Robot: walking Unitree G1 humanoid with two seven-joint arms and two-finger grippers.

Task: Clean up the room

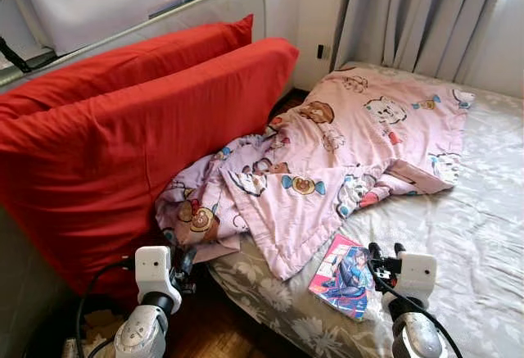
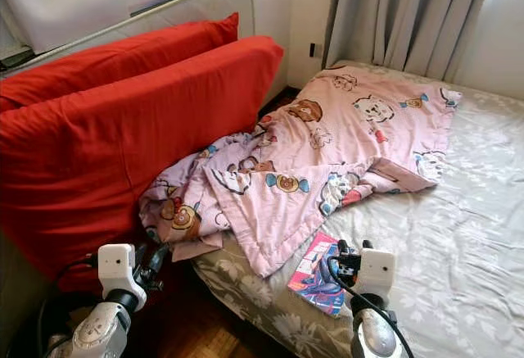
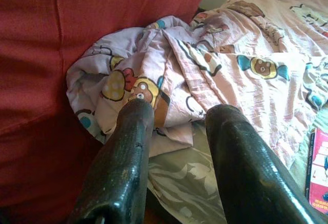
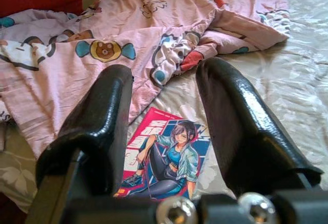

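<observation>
A pink cartoon-print blanket lies rumpled across the bed, one end bunched at the bed's near left corner. A comic book with a drawn figure on its cover lies on the grey floral sheet just below the blanket's edge. My right gripper hovers open right over the comic book, its fingers either side of it. My left gripper is open too, held low by the bed's corner and pointing at the bunched blanket.
Two big red cushions lean against a white headboard to my left, close to the left arm. Grey curtains hang behind the bed. Dark wooden floor shows between the cushions and the bed.
</observation>
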